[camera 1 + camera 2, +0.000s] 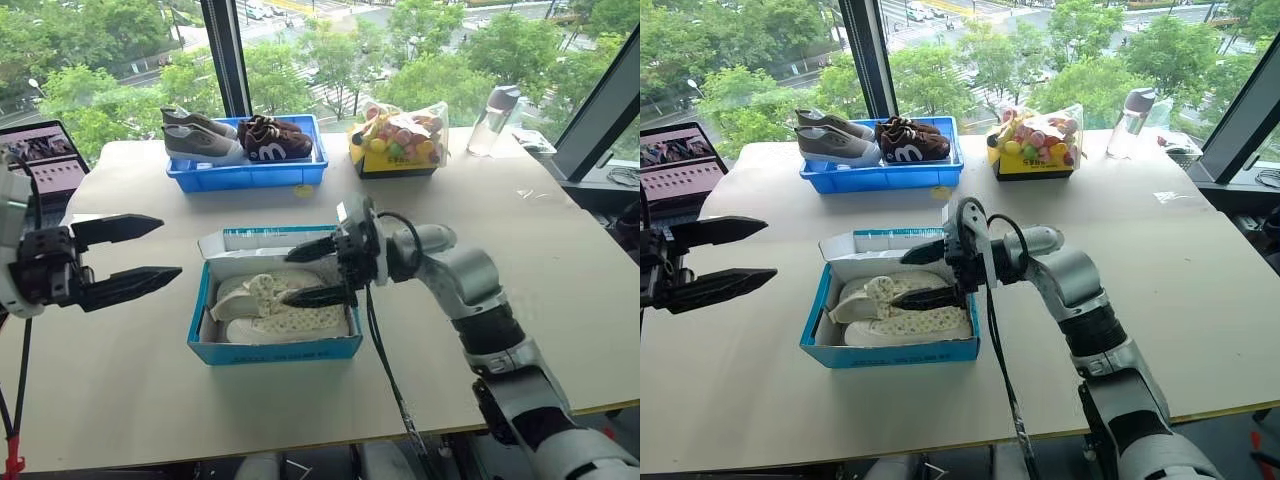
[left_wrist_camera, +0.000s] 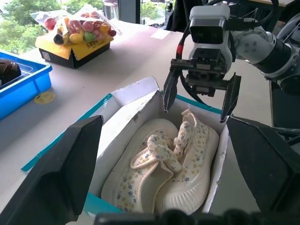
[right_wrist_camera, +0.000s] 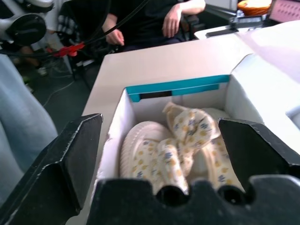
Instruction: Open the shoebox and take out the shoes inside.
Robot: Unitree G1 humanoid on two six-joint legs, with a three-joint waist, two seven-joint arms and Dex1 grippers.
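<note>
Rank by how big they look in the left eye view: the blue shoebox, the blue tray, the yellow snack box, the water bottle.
1. shoebox, though it sits nearest the camera
2. blue tray
3. yellow snack box
4. water bottle

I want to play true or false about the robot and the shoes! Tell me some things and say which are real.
1. The shoebox is open. True.
2. The cream shoes are out on the table. False: both lie inside the shoebox.
3. The right claw is open, above the shoes. True.
4. The left claw is holding a shoe. False: it is open and holds nothing, off to the side of the shoebox.
5. The blue tray holds a grey pair and a brown pair. True.
6. The water bottle lies tipped over. False: it stands upright by the window.
</note>
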